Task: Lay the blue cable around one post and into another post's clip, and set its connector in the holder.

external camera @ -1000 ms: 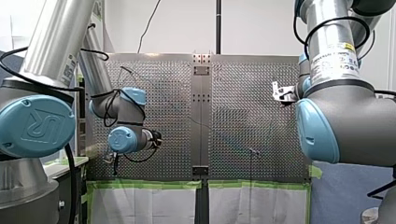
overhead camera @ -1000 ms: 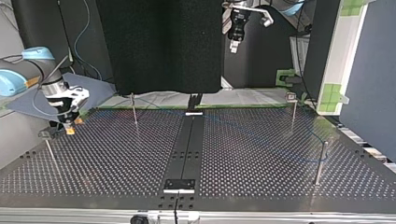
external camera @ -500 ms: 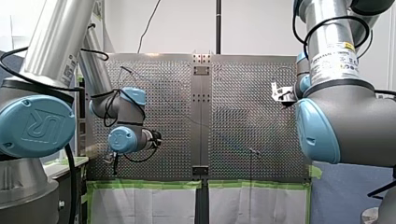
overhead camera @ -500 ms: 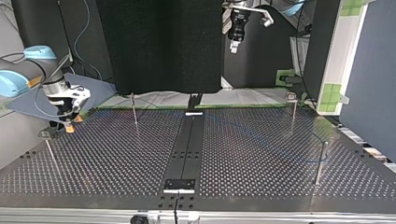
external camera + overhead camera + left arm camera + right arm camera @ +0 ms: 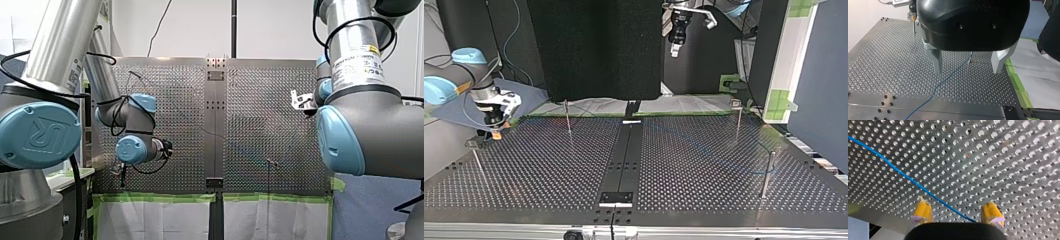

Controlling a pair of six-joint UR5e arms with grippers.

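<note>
Over the table's far-left corner in the top view, my right arm [image 5: 454, 82] has its jaws released, yellow pads [image 5: 923, 210] apart and low over the table [image 5: 704, 165], with the blue cable [image 5: 904, 175] running between them, not pinched. High above the table's far edge, my left arm [image 5: 132, 117] has its jaws released too, wide apart. Cable lies flat on the table, crossing toward a post [image 5: 766, 175] near the top view's right edge.

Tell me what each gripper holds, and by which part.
Nothing is held. My left gripper is open and empty; my right gripper is open too, the blue cable passing unclamped between its yellow pads.
</note>
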